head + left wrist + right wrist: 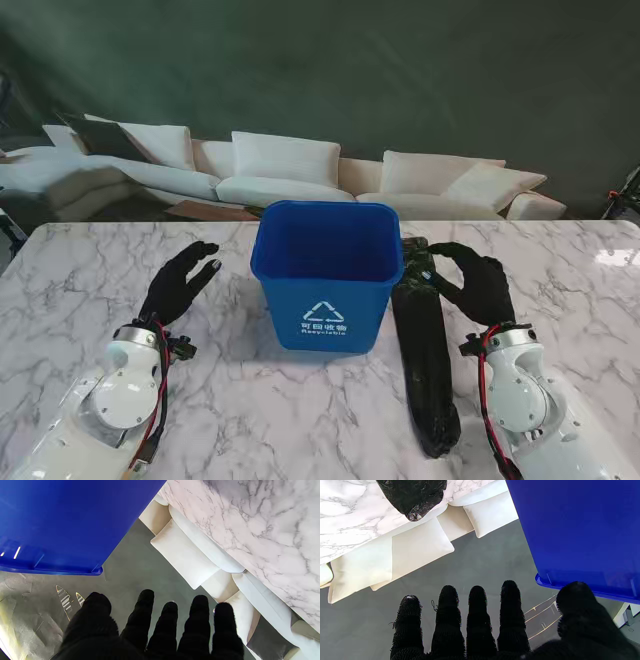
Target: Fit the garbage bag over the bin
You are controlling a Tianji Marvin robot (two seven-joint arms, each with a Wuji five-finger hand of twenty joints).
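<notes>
The blue bin [327, 277] stands upright in the middle of the marble table [80, 270], its open mouth facing up and nothing draped on its rim, so I judge the fitting has not begun. The garbage bag [424, 355] lies to the right of the bin, just beside its wall, rolled or bunched into a long black strip running from near me away toward the far edge. That layout makes sense: the bag sits on the side of my right hand [478, 282], which hangs over the bag's far end with fingers [477, 615] apart and curved. In the right wrist view those fingers are spread with nothing between them, so I read the hand as released, poised for a pinch, not gripping. From the stand view I cannot tell whether a fingertip already touches the plastic.

My left hand [180, 282] hovers on the other side of the bin, apart from it, fingers [170, 627] loosely spread and holding nothing. I take it as waiting to steady the bin or catch the opposite edge of the bag once it is opened. Thin bunched plastic will likely slip and cling, so finding the mouth is the hard part.
</notes>
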